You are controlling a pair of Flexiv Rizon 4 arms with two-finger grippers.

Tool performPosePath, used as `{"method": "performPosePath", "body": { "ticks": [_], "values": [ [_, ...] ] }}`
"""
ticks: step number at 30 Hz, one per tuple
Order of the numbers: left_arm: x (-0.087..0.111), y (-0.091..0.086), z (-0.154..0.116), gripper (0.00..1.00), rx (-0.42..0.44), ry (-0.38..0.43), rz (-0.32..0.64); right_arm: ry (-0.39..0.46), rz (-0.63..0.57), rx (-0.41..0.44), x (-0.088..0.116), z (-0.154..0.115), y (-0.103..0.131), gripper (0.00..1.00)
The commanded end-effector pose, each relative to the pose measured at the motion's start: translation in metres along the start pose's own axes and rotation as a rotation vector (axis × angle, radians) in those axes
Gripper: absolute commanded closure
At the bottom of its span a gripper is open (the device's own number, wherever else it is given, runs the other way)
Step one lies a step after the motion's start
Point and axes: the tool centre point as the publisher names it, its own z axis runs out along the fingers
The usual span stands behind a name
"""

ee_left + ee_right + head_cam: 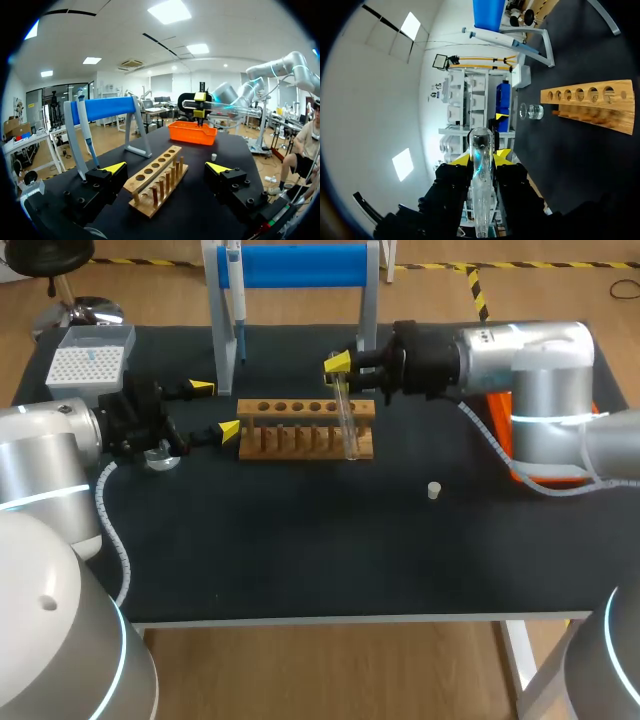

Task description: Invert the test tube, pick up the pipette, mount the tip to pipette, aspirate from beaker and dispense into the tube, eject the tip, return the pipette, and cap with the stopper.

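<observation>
1. Our right gripper (338, 372) is clamped on the clear glass test tube (348, 420), 2 yellow tips on opposite sides near one end. The tube is held nearly level over the right end of the wooden test tube rack (305, 428). It does not touch the rack.
2. Our left gripper (215, 410) is spread wide with nothing in it, just beside the rack's left end. The small clear glass beaker (160, 457) sits under it.
3. Handling, our read: the tube is light, stiff, smooth and brittle. It slips if gripped too softly and cracks if squeezed hard. Hold across the diameter with moderate force, away from the open mouth.
4. Turning it over needs clearance. The rack's pegs and holes are right below, and the blue-barred white stand (300, 265) is close behind. We would lift clear of the rack before rotating.
5. Open room is the black tabletop (300, 550) in front of the rack. Only the small white stopper (434, 490) lies there, well apart from the rack.
6. The blue-and-white pipette (236, 300) hangs by the stand's left leg, and the white tip box (88, 365) is at the far left corner.
7. The orange plastic tray (192, 132) is beside our right arm.
8. Our left arm crowds the beaker, which is 1 risk for the aspirate step.
</observation>
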Motion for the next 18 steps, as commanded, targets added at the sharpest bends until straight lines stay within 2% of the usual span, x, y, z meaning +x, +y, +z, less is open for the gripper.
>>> {"method": "performPosePath", "body": {
  "ticks": [1,12,16,18],
  "values": [
    [0.001,0.0,0.001,0.0,0.001,-0.006,0.0,-0.001,-0.002,-0.002,0.0,-0.001,-0.001,1.0],
    [0.001,0.0,0.001,0.0,0.001,-0.006,0.0,-0.001,-0.002,-0.002,0.0,-0.001,-0.001,1.0],
    [0.02,-0.022,0.006,0.0,0.217,-0.048,0.389,-0.001,-0.002,-0.002,0.0,-0.001,-0.001,1.0],
    [0.029,-0.028,0.004,0.0,0.349,-0.064,0.521,-0.001,-0.002,-0.002,0.0,-0.001,-0.001,1.0]
  ]
}}
